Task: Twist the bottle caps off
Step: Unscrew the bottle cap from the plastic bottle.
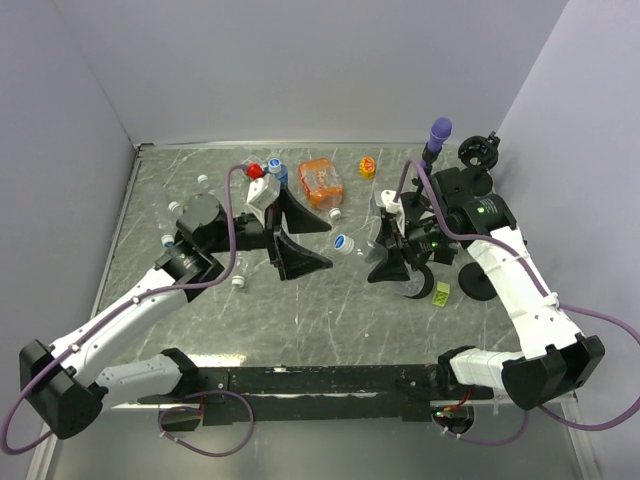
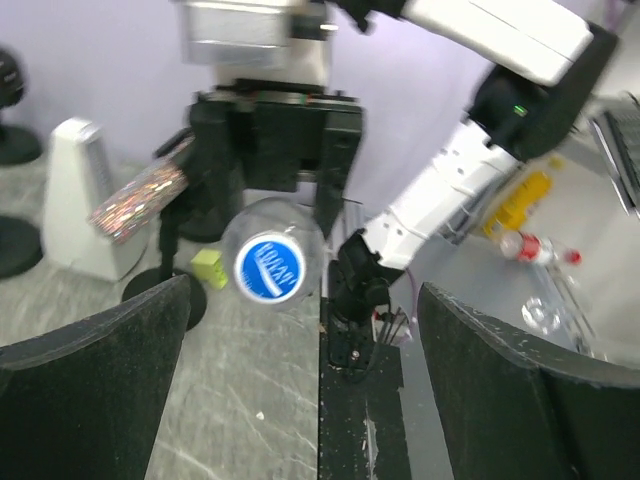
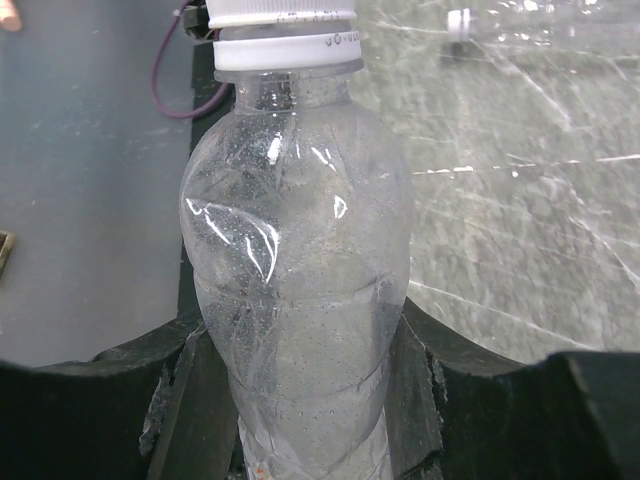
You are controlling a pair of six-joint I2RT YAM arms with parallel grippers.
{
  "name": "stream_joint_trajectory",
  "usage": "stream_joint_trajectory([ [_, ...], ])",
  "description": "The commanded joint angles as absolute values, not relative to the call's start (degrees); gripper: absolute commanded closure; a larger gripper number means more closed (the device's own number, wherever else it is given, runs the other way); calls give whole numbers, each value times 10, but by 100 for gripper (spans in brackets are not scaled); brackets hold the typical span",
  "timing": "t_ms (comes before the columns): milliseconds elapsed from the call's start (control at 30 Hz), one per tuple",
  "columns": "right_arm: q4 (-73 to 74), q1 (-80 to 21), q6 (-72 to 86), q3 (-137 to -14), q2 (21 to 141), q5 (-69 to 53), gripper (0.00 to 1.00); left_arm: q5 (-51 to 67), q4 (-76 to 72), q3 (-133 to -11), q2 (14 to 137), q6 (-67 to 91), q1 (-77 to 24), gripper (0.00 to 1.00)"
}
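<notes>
My right gripper (image 1: 388, 250) is shut on the body of a clear plastic bottle (image 3: 298, 300), held level above the table with its neck pointing left. On that neck sits a bottle cap (image 1: 345, 242) with a white side (image 3: 285, 40) and a blue top (image 2: 268, 268). My left gripper (image 1: 328, 244) faces the cap head-on and stands wide open. Its black fingers (image 2: 95, 370) flank the view and the cap hangs just beyond their tips, touching neither. Nothing is between the left gripper's (image 2: 305, 300) fingers.
At the back lie an orange container (image 1: 321, 183), bottles with a red cap (image 1: 255, 170) and a blue cap (image 1: 276, 164), and a yellow cap (image 1: 367, 166). Clear bottles with white caps (image 1: 238, 282) on lie left. The purple-topped stand (image 1: 438, 135) is back right, a green block (image 1: 441, 293) near right.
</notes>
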State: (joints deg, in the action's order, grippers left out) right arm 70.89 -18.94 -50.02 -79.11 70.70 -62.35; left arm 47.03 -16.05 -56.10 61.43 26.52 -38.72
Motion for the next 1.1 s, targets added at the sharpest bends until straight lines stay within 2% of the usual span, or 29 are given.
stream_joint_trajectory([
  [0, 740, -199, -562, -803, 706, -660, 92, 542, -250, -560, 628, 224, -407, 4],
  [200, 736, -210, -563, -799, 703, -635, 92, 520, -143, -595, 635, 132, -439, 9],
  [633, 727, -214, -552, -792, 706, -628, 92, 474, -108, -615, 649, 127, -453, 39],
  [833, 720, -215, -541, -792, 708, -621, 92, 454, -96, -615, 650, 132, -458, 61],
  [967, 697, -215, -506, -791, 711, -599, 92, 417, -87, -616, 650, 159, -458, 89],
  [1033, 672, -215, -468, -791, 712, -577, 92, 372, -90, -614, 650, 207, -459, 99],
  [1067, 652, -215, -437, -791, 714, -564, 92, 349, -88, -616, 651, 244, -456, 99],
])
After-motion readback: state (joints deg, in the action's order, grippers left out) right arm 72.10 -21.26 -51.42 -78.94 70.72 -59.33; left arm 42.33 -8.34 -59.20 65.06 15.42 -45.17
